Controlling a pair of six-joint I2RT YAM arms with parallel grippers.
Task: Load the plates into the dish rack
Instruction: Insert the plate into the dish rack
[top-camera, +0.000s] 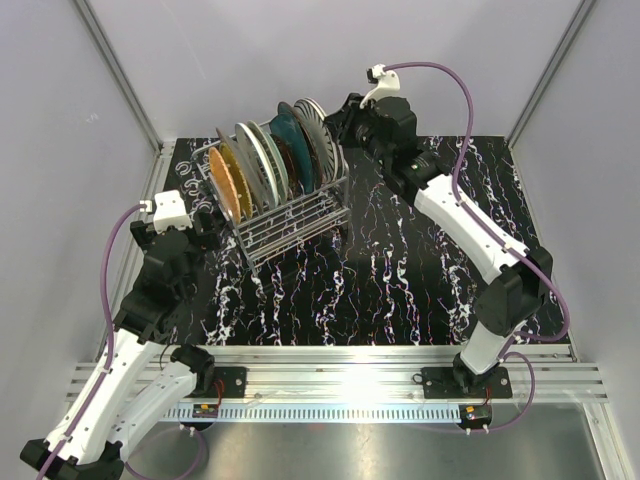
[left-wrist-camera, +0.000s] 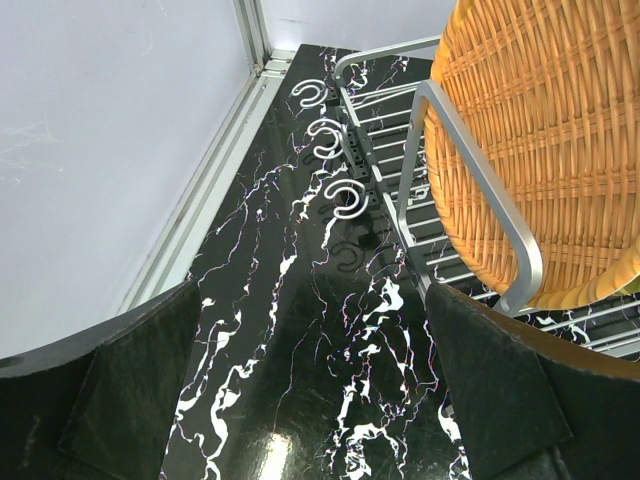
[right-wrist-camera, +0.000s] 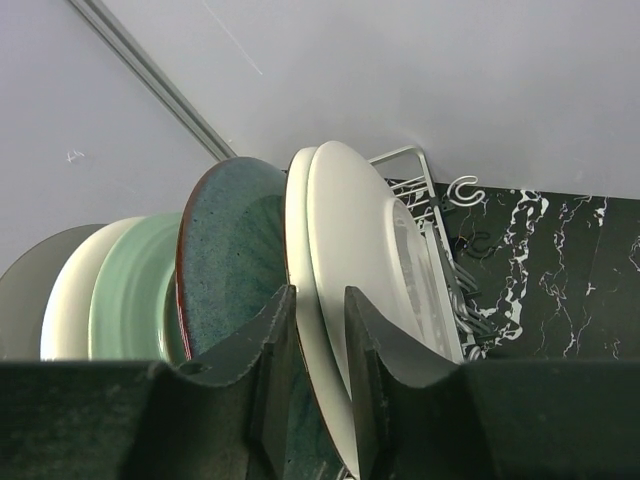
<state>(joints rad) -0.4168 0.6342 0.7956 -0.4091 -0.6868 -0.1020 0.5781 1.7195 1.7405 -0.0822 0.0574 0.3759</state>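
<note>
The dish rack (top-camera: 290, 225) stands at the back left of the table with several plates upright in it. Nearest my left arm is the orange woven plate (top-camera: 228, 180) (left-wrist-camera: 560, 130). My left gripper (top-camera: 205, 222) (left-wrist-camera: 312, 300) hangs open just left of the rack's rail (left-wrist-camera: 470, 170), with only table between its fingers. At the rack's far end my right gripper (top-camera: 338, 118) (right-wrist-camera: 318, 292) straddles the rim of the white plate (right-wrist-camera: 350, 230), jaws narrowly apart; whether they press on it does not show. Beside it stand the dark teal plate (right-wrist-camera: 235, 240) and a pale green plate (right-wrist-camera: 135, 290).
Wire hooks (left-wrist-camera: 325, 135) stick out of the rack's left side. Grey walls (top-camera: 80, 150) close in the black marbled table (top-camera: 400, 270) on the left, back and right. An aluminium rail (top-camera: 330, 365) with the arm bases runs along the near edge.
</note>
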